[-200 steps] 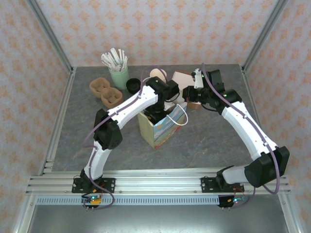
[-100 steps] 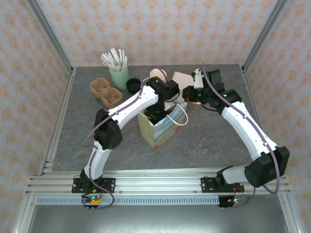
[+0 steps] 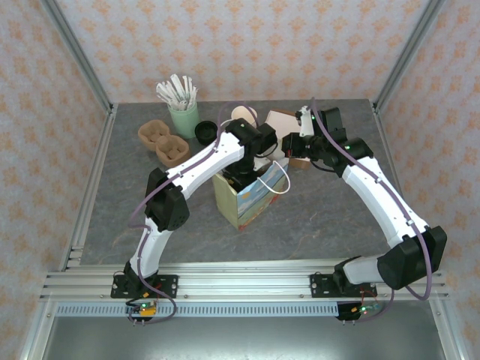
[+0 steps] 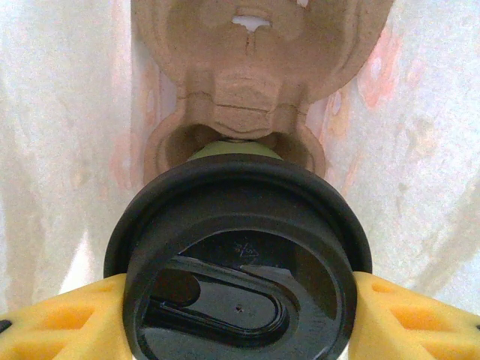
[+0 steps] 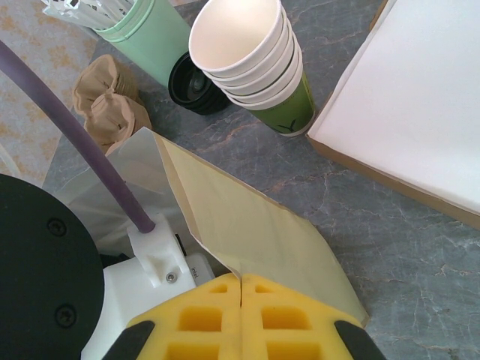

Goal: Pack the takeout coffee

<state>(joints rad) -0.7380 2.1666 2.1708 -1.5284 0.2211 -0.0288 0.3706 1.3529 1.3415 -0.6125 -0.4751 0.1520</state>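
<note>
The takeout coffee [image 4: 238,255] shows its round black lid from above, with a sliver of green cup [image 4: 232,151] past the rim. My left gripper [image 4: 234,319] is shut on it, a yellow finger [image 4: 45,322] on each side. It hangs inside the paper bag [image 3: 251,199], above a brown pulp cup carrier [image 4: 255,67] at the bag's bottom. In the top view the left gripper [image 3: 241,176] reaches down into the bag's mouth. My right gripper [image 5: 241,279] is shut on the bag's cream rim [image 5: 247,225], at the bag's right side [image 3: 287,157].
Behind the bag stand a stack of cream cups [image 5: 247,52], a mint tumbler of white sticks [image 5: 146,37], a loose black lid [image 5: 196,86] and spare pulp carriers [image 3: 163,141]. A flat white-topped box [image 5: 420,105] lies at the back right. Frame rails line the table's sides.
</note>
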